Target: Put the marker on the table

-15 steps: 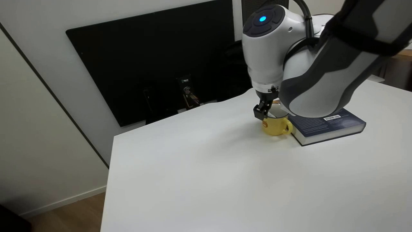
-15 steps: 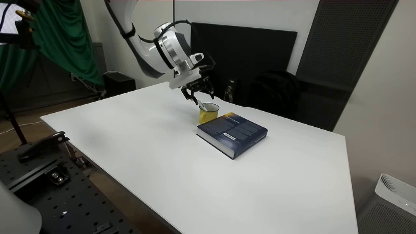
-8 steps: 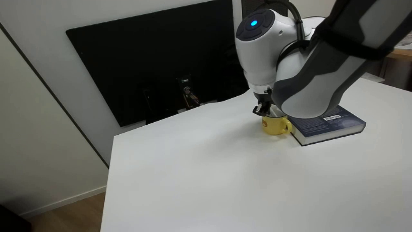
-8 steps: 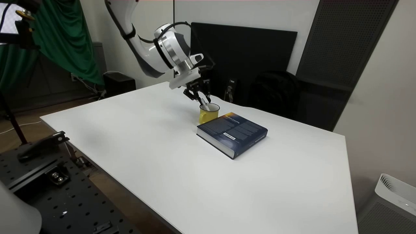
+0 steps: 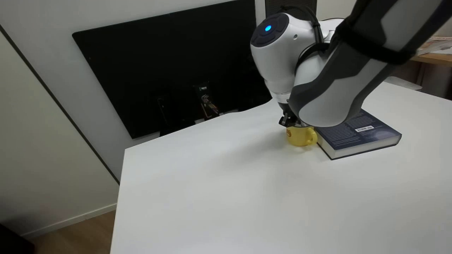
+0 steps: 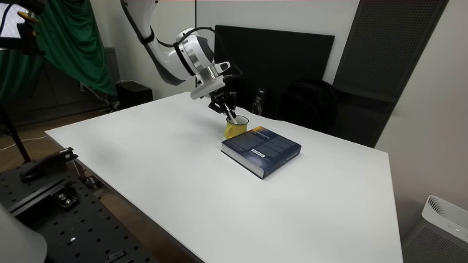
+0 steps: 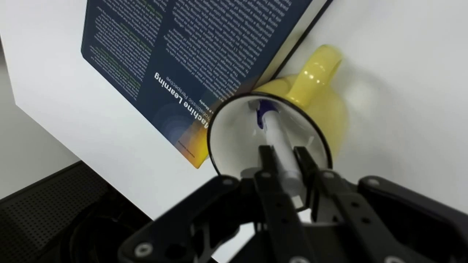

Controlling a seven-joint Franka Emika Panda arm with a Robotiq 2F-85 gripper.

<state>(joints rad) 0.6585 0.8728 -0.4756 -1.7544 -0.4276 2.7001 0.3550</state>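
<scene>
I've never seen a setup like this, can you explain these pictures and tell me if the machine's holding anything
That's a robot arm. The wide pictures come from two cameras outside it; the close-up is from a camera on its wrist, looking past the tool, its grasping end. On the white table are a yellow mug and a dark blue book beside it. A white-and-purple marker leans partly inside the mug; the tool's fingers appear closed on the marker's upper part.
</scene>
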